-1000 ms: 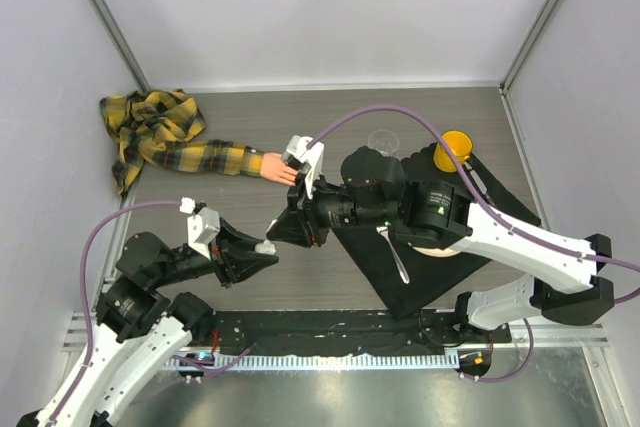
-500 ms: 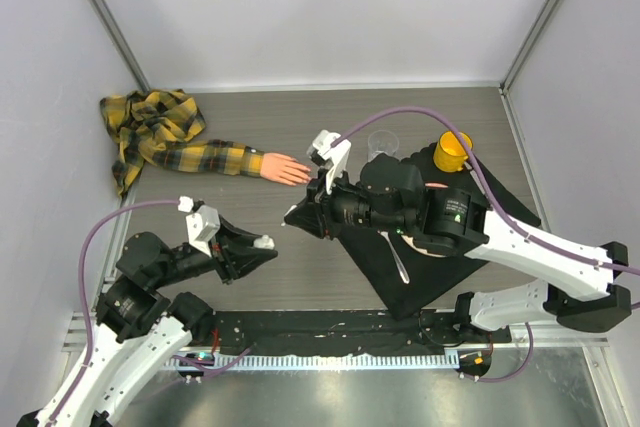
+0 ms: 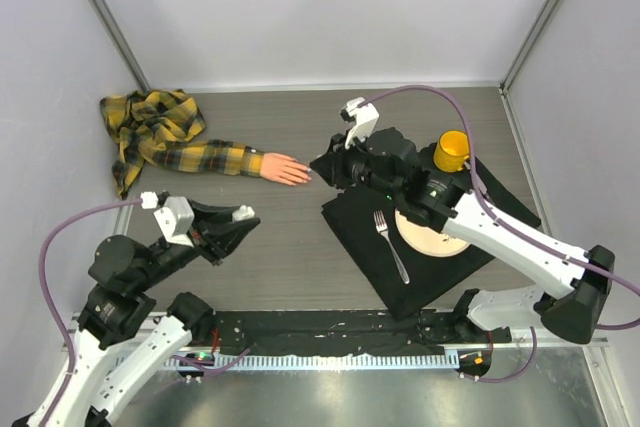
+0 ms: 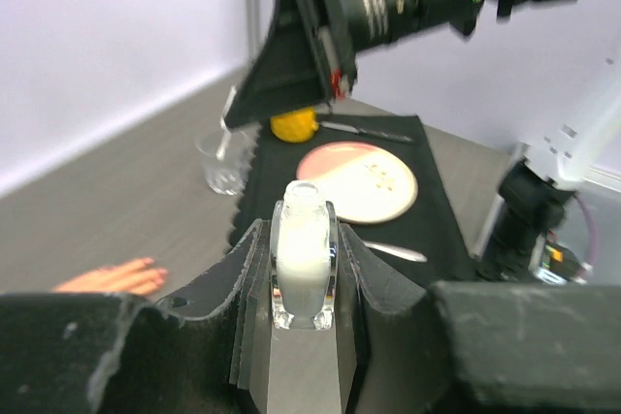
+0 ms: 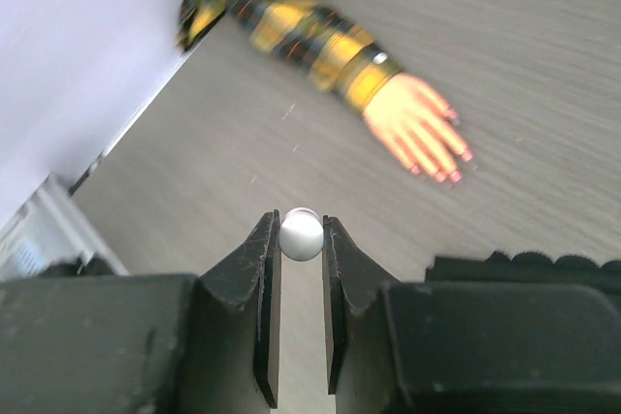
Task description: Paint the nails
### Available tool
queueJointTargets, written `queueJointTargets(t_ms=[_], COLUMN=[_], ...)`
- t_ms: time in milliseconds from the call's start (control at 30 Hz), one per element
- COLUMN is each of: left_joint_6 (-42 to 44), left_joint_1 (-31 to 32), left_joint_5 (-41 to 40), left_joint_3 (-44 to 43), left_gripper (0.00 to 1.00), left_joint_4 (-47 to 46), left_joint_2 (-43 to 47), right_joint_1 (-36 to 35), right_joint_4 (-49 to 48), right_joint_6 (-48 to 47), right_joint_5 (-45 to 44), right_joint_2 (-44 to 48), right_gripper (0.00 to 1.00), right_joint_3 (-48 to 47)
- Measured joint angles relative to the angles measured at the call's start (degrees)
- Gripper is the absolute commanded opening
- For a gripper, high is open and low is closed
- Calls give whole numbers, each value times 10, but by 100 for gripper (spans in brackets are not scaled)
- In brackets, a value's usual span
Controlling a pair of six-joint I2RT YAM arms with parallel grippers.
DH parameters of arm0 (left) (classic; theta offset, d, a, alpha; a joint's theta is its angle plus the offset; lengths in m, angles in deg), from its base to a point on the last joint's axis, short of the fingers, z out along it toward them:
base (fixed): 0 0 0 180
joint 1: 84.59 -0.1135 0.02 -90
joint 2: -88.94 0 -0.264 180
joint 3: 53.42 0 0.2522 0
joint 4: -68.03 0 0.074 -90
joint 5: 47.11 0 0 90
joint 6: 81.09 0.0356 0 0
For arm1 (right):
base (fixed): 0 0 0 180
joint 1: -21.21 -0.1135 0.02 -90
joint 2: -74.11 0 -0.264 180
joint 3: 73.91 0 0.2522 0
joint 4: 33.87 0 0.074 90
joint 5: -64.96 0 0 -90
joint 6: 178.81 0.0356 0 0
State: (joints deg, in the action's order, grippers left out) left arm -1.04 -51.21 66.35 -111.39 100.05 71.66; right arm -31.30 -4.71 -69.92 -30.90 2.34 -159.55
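The peach-pink fake hand (image 3: 285,169) lies flat on the table, sticking out of a yellow-black plaid sleeve (image 3: 170,137). Its nails (image 5: 453,168) are tiny pink tips on the fingers, up and to the right in the right wrist view. My right gripper (image 3: 320,165) is just right of the fingertips. It is shut on a small white cap (image 5: 301,234); a thin brush (image 4: 225,138) hangs under it. My left gripper (image 3: 243,217) is at the near left, shut on a small clear bottle (image 4: 304,264) of white liquid, held upright with its neck uncapped.
A black mat (image 3: 360,267) at the right carries a plate (image 3: 432,235), a fork (image 3: 392,247) and a yellow cup (image 3: 452,150). A clear cup (image 4: 221,162) stands by the mat's far corner. Walls close in on three sides.
My right gripper drew the cap off the bottle, sank and swung away toward the fake hand's fingertips. My left gripper pulled back to the left with the bottle.
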Motion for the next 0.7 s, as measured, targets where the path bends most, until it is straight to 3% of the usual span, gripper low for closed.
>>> queueJointTargets(t_ms=[433, 700], left_joint_6=[35, 49], left_joint_1=[0, 0], left_joint_5=[-83, -101], left_joint_3=[-44, -21], left_gripper=[0, 0], left_joint_4=[-147, -202], left_joint_2=[-171, -188], right_joint_1=[38, 57], right_joint_4=[-250, -362], right_joint_6=[38, 46], right_joint_5=[-106, -130], right_joint_2=[-144, -237], right_gripper=[0, 0], right_joint_3=[153, 184])
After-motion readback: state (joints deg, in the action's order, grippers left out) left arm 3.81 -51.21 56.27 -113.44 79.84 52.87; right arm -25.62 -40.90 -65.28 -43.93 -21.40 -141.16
